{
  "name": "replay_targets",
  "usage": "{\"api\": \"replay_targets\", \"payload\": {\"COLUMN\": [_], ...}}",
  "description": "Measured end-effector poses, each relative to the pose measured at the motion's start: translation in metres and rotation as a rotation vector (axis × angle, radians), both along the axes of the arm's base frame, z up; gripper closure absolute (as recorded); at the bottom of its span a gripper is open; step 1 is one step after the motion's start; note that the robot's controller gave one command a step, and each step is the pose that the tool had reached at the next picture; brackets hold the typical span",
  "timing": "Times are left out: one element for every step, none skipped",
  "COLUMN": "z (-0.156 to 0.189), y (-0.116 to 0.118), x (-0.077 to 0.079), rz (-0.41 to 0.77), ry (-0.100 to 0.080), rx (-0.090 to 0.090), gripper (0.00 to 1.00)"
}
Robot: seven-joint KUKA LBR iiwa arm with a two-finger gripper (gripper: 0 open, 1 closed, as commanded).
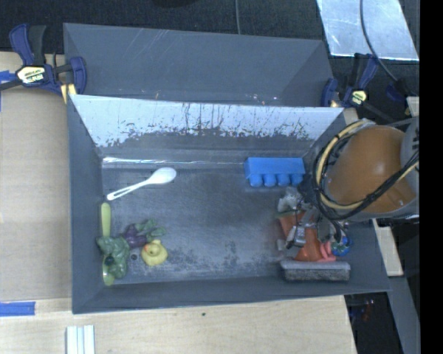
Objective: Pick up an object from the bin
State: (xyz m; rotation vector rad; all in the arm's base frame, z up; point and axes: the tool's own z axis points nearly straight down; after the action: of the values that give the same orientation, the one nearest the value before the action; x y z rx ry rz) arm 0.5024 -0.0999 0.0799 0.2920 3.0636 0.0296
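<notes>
My gripper (pixel 298 226) is low in the bin's right front corner, under the arm's orange dome. It hangs over a red-orange thing (pixel 314 254) that lies against a grey oblong block (pixel 315 271) at the front wall. The gripper hides part of the red-orange thing, so I cannot tell whether it is held. A blue studded block (pixel 275 172) lies just behind the gripper, near the back wall.
A white plastic spoon (pixel 142 184) lies at the back left of the bin floor. In the front left corner lies a small heap: a yellow-green stick (pixel 105 220), a green toy (pixel 114 253), a purple piece (pixel 136 235) and a yellow toy (pixel 154 253).
</notes>
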Motion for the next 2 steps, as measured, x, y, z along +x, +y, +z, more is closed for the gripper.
{"api": "replay_targets", "payload": {"z": [0.000, 0.028], "y": [0.000, 0.000], "x": [0.000, -0.004], "rz": [-0.001, 0.001], "ry": [0.000, 0.014], "rx": [0.000, 0.001], "gripper": [1.00, 1.00]}}
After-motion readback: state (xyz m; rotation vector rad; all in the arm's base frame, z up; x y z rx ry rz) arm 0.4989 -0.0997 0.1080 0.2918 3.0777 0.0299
